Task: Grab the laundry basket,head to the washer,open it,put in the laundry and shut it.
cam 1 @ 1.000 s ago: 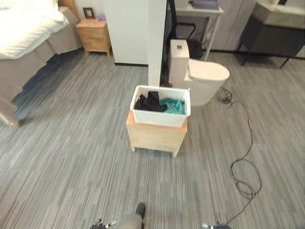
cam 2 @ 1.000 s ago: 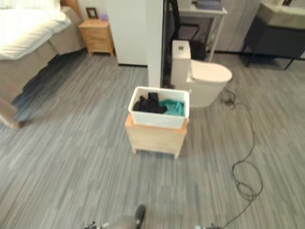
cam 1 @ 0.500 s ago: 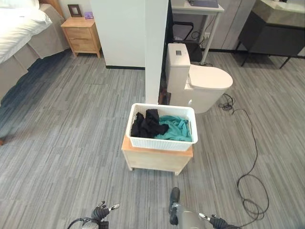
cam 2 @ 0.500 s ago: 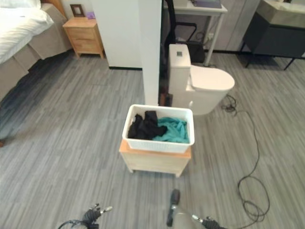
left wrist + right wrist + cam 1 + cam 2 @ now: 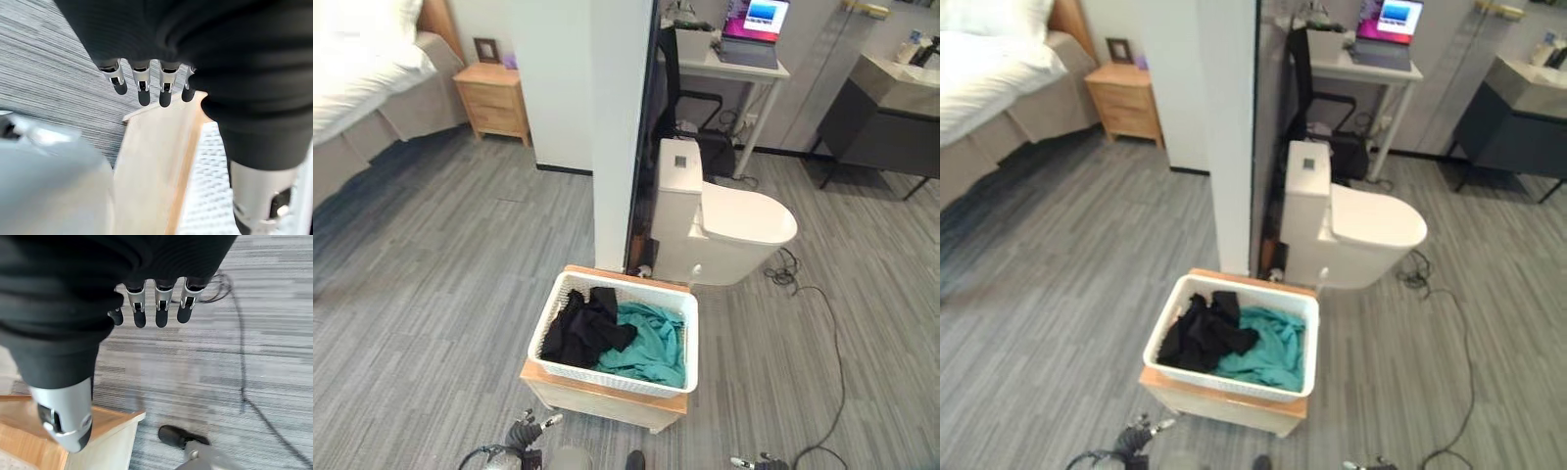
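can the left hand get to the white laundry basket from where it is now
Probably yes. The left hand hangs open and empty beside the wooden stand, with the laundry basket on top right next to it. Nothing lies between them, though it must rise to the rim.

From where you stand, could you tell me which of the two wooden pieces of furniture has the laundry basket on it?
The low wooden stand just ahead carries the white laundry basket. The other one, the wooden nightstand by the bed, holds only small items.
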You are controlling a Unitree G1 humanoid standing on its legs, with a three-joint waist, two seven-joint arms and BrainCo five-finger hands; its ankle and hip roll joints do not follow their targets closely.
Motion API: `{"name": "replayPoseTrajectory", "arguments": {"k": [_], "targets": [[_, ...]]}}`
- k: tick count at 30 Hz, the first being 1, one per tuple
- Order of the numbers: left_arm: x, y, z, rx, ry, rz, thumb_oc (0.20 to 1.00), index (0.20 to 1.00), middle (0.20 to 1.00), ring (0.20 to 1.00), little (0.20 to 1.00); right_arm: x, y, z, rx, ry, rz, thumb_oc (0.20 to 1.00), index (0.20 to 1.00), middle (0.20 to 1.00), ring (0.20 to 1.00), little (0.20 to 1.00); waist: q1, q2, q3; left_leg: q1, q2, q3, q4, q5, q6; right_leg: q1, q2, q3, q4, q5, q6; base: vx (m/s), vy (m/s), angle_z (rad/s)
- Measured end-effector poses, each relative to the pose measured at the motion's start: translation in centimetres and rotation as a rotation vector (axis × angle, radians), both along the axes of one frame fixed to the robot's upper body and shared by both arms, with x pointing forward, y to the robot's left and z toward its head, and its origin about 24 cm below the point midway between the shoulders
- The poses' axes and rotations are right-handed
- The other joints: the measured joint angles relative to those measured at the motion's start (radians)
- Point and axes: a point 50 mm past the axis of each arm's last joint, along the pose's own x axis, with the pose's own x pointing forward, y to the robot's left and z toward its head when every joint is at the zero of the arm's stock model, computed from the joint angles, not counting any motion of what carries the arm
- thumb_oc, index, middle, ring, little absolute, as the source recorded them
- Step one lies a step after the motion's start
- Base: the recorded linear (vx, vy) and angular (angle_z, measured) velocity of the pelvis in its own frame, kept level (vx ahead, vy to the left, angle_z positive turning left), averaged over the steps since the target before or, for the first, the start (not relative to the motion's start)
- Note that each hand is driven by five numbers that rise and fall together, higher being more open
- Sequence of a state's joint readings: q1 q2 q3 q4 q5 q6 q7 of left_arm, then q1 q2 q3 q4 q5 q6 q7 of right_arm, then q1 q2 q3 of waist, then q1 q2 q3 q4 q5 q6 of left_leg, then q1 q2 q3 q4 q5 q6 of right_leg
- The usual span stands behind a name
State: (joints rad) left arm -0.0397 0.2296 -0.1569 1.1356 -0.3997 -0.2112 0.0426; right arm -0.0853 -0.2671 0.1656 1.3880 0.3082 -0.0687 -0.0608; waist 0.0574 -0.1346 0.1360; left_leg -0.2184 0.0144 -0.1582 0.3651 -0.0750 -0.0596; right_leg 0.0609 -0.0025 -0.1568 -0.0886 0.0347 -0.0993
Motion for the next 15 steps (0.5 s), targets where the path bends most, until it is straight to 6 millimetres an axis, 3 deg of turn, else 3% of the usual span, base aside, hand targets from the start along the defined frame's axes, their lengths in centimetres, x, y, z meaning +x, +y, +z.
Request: {"name": "replayPoseTrajectory", "arguments": {"k": [1,2,4,8,9,10,13,15], "targets": [[-0.1,-0.4,0.0,-0.020,-0.016,0.024,1.000,1.000,1.000,1.000,1.000,0.7,-0.9,0.4,-0.025,-0.027,-0.032,1.000,1.000,1.000,1.000,1.000,0.002,0.030,0.017,0.016,0.018,0.001,-0.146,0.017,-0.020,0.014,0.008,0.016,-0.001,-0.002,0.036,0.11,0.045,-0.63],[-0.6,-0.8,-0.2,-0.035,-0.010,0.044,1.000,1.000,1.000,1.000,1.000,1.4,-1.7,0.9,-0.049,-0.055,-0.049,1.000,1.000,1.000,1.000,1.000,0.004,0.064,0.027,0.030,0.035,0.002,-0.233,0.028,-0.036,0.028,0.022,0.026,0.001,-0.001,0.036,0.16,0.069,-0.75],[-2.7,-1.0,-0.9,-0.045,0.037,0.103,1.000,1.000,1.000,1.000,1.000,2.9,-2.9,2.0,-0.087,-0.170,-0.065,1.000,1.000,1.000,1.000,1.000,-0.003,0.143,0.023,0.078,0.046,0.010,-0.263,0.086,-0.038,0.104,0.048,0.071,-0.007,-0.032,0.049,0.16,0.062,-0.80],[-4.1,0.5,-1.2,-0.020,0.080,0.180,1.000,1.000,1.000,1.000,1.000,2.0,-1.8,1.5,-0.053,-0.173,-0.076,1.000,1.000,1.000,1.000,1.000,-0.014,0.128,-0.014,0.175,0.048,0.064,-0.318,0.105,-0.015,0.146,0.031,0.085,0.001,-0.076,0.073,0.11,0.039,-0.10],[-4.4,1.1,-1.2,-0.022,0.084,0.237,1.000,1.000,1.000,1.000,1.000,1.9,-1.0,1.2,-0.030,-0.171,-0.078,1.000,1.000,1.000,1.000,1.000,-0.014,0.090,-0.024,0.205,0.026,0.067,-0.366,0.144,0.015,0.152,0.014,0.091,0.001,-0.078,0.085,0.08,0.024,0.07],[-4.8,1.5,-1.2,-0.021,0.090,0.269,1.000,1.000,1.000,1.000,1.000,1.9,-0.5,1.0,-0.018,-0.172,-0.080,1.000,1.000,1.000,1.000,1.000,-0.011,0.071,-0.035,0.216,0.018,0.069,-0.381,0.146,0.017,0.155,0.004,0.091,0.001,-0.083,0.093,0.08,0.025,0.03],[-7.2,2.6,-1.4,-0.036,0.121,0.378,1.000,1.000,1.000,1.000,1.000,3.8,0.7,1.6,0.044,-0.273,-0.125,1.000,1.000,1.000,1.000,1.000,0.011,0.046,-0.051,0.268,-0.016,0.086,-0.426,0.141,0.033,0.180,-0.034,0.090,-0.003,-0.110,0.128,0.07,0.013,-0.09],[-8.1,2.9,-1.3,-0.044,0.107,0.430,1.000,1.000,1.000,1.000,1.000,4.8,0.7,2.2,0.069,-0.347,-0.167,1.000,1.000,1.000,1.000,1.000,0.015,0.051,-0.052,0.287,-0.026,0.088,-0.445,0.140,0.037,0.188,-0.049,0.090,-0.008,-0.119,0.141,0.04,0.003,-0.05]]}}
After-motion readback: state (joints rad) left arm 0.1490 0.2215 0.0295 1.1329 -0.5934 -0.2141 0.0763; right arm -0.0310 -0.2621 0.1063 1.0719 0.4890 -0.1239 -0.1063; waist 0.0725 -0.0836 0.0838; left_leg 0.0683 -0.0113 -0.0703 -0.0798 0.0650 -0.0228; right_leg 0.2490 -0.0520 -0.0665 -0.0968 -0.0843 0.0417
